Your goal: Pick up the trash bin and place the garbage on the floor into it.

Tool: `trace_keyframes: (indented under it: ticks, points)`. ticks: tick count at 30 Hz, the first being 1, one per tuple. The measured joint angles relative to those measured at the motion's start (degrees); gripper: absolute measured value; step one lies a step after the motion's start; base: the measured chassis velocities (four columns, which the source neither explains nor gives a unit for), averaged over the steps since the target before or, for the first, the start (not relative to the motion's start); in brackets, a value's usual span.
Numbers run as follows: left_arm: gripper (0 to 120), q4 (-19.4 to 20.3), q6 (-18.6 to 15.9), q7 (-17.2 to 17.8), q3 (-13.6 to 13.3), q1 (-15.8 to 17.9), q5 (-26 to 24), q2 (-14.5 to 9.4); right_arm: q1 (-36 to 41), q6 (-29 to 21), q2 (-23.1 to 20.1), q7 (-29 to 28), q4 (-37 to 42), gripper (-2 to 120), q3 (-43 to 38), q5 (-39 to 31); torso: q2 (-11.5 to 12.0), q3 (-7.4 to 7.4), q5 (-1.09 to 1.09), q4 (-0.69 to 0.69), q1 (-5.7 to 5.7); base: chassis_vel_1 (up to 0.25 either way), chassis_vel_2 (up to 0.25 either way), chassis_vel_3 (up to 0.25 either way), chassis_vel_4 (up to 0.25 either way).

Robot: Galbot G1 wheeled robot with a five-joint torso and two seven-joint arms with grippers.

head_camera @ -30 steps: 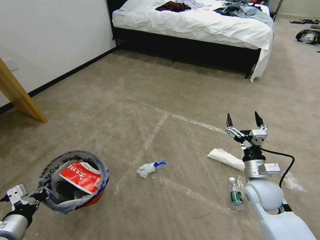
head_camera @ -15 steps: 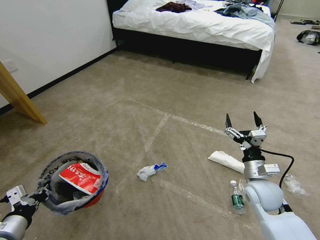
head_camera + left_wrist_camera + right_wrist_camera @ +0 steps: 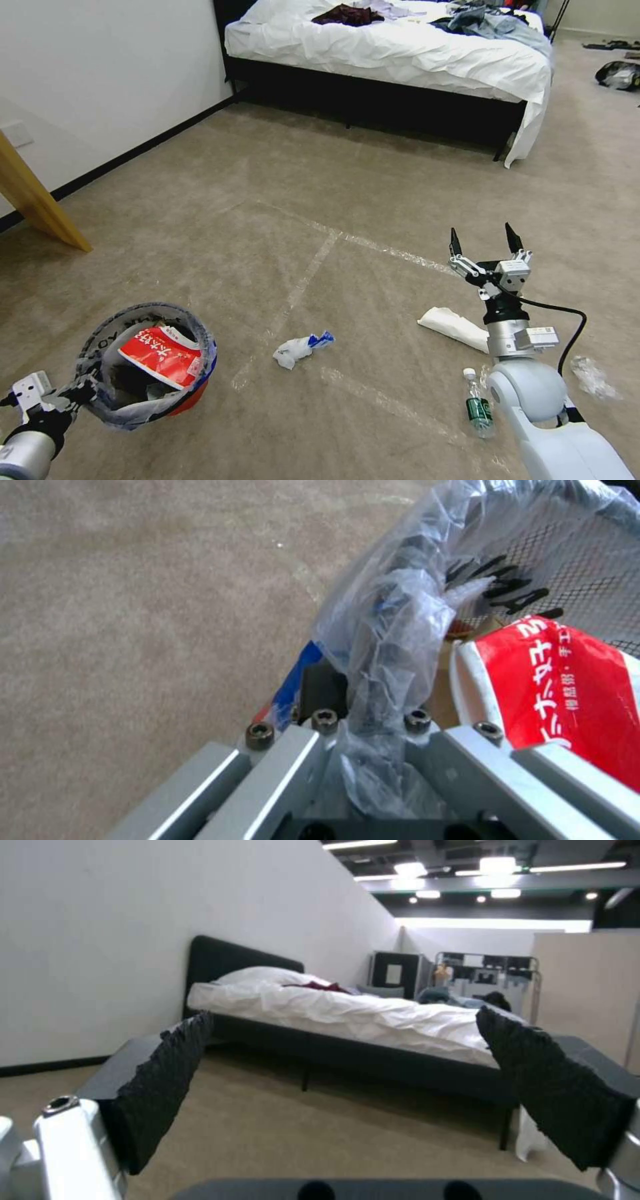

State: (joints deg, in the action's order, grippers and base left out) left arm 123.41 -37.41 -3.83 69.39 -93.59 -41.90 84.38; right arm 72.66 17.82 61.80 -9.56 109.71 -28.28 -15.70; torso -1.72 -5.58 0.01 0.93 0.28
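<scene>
right gripper (image 3: 485,241) is spread wide, raised above the white slipper (image 3: 453,327), while left gripper (image 3: 67,393) pinches the trash bin (image 3: 150,367) rim.

The room is evenly and brightly lit from ceiling strip lights (image 3: 493,867), which flare white in the right wrist view. Soft shadow pools under the bed (image 3: 373,100). Tape lines (image 3: 303,280) on the floor (image 3: 200,200) glint. The head view bows at its edges. Both wrist views are soft, with near metal parts blurred.
</scene>
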Motion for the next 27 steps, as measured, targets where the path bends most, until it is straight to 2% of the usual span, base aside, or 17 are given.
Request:
trace_keyframes:
  ticks: [2, 5, 7, 8, 9, 10, 11, 12, 13, 15, 16, 17, 20, 23, 25, 26, 27]
  points:
    - [1, 0.12, 0.01, 0.00, 0.10, -0.03, 0.00, -0.02, -1.06, -1.06, -1.36, -0.26, -0.01, 100, 1.49, -0.45, 0.00, 0.00, 0.00, 0.00, 0.00, -0.036, 0.036, 0.038, -0.069]
    - [1, 0.48, 0.01, 0.04, 0.27, -0.09, -0.12, -0.04, -4.08, -5.38, -4.32, -2.51, -0.01, 100, 6.24, -3.01, 0.00, 0.01, -0.02, -0.01, -0.01, 0.000, 0.000, 0.000, 0.000]
    - [1, 0.73, 0.01, 0.11, 0.29, -0.21, -0.12, 0.13, -7.55, -11.60, -7.31, -5.23, -0.03, 100, 12.34, -7.45, 0.00, 0.01, -0.01, -0.02, -0.01, 0.000, 0.000, 0.000, 0.000]
    - [1, 0.73, 0.01, 0.11, 0.29, -0.21, -0.12, 0.13, -7.55, -11.60, -7.31, -5.23, -0.03, 100, 12.34, -7.45, 0.00, 0.01, -0.01, -0.02, -0.01, 0.000, 0.000, 0.000, 0.000]
    - [1, 0.86, 0.01, 0.12, 0.28, -0.25, -0.12, 0.24, -8.74, -15.62, -8.39, -6.48, 0.13, 100, 14.61, -9.54, 0.00, 0.01, -0.01, -0.02, -0.01, 0.000, 0.000, 0.000, 0.000]
    - [1, 0.86, 0.01, 0.12, 0.28, -0.25, -0.12, 0.24, -8.74, -15.62, -8.39, -6.48, 0.13, 100, 14.61, -9.54, 0.00, 0.01, -0.01, -0.02, -0.01, 0.000, 0.000, 0.000, 0.000]
    - [1, 1.04, -0.01, 0.20, 0.20, -0.16, -0.12, 0.29, -11.04, -25.34, -10.78, -9.03, 0.99, 100, 18.80, -14.05, 0.00, 0.01, 0.01, -0.03, -0.01, 0.000, 0.000, 0.000, 0.000]
    - [1, 1.22, -0.03, 0.23, 0.11, -0.16, -0.12, 0.26, -13.50, -32.19, -12.42, -10.81, 1.33, 100, 22.40, -17.17, 0.00, 0.01, -0.03, 0.00, -0.01, 0.000, 0.000, 0.000, 0.000]
    - [1, 1.22, -0.03, 0.23, 0.11, -0.16, -0.12, 0.26, -13.50, -32.19, -12.42, -10.81, 1.33, 100, 22.40, -17.17, 0.00, 0.01, -0.03, 0.00, -0.01, 0.000, 0.000, 0.000, 0.000]
    - [1, 1.58, -0.04, 0.19, 0.38, -0.65, -0.30, 0.28, -18.21, -38.62, -13.96, -12.32, 0.37, 100, 28.59, -20.78, 0.00, 0.01, 0.01, 0.00, 0.00, 0.000, 0.000, 0.000, 0.000]
    - [1, 1.80, -0.01, 0.19, 0.67, -0.86, -0.41, 0.32, -21.01, -42.21, -14.64, -12.21, -0.16, 100, 31.83, -23.54, 0.00, 0.01, -0.01, -0.01, 0.00, 0.000, 0.000, 0.000, 0.000]
    - [1, 1.80, -0.01, 0.19, 0.67, -0.86, -0.41, 0.32, -21.01, -42.21, -14.64, -12.21, -0.16, 100, 31.83, -23.54, 0.00, 0.01, -0.01, -0.01, 0.00, 0.000, 0.000, 0.000, 0.000]
    - [1, 2.51, 0.07, 0.16, 1.46, -1.59, -0.81, 0.62, -29.47, -53.13, -14.96, -11.57, -1.70, 100, 40.58, -32.34, 0.00, 0.01, -0.02, -0.01, -0.01, 0.000, 0.000, 0.000, 0.000]
    - [1, 2.85, 0.12, 0.13, 1.81, -1.89, -1.04, 0.78, -33.31, -55.12, -14.31, -11.15, -3.59, 100, 45.18, -33.57, 0.00, 0.01, -0.04, -0.01, 0.00, 0.000, 0.000, 0.000, 0.000]
    - [1, 3.26, 0.14, 0.12, 2.35, -2.39, -1.25, 1.07, -38.80, -59.42, -12.72, -6.36, -7.25, 100, 51.85, -35.05, 0.00, 0.01, -0.01, -0.02, 0.00, 0.000, 0.000, 0.000, 0.000]
    - [1, 3.26, 0.14, 0.12, 2.35, -2.39, -1.25, 1.07, -38.80, -59.42, -12.72, -6.36, -7.25, 100, 51.85, -35.05, 0.00, 0.01, -0.01, -0.02, 0.00, 0.000, 0.000, 0.000, 0.000]
    - [1, 3.34, 0.16, 0.13, 2.47, -2.51, -1.28, 1.19, -40.46, -59.94, -12.23, -3.34, -8.55, 100, 53.91, -34.33, 0.00, 0.01, -0.03, -0.02, 0.00, 0.000, 0.000, 0.000, 0.000]
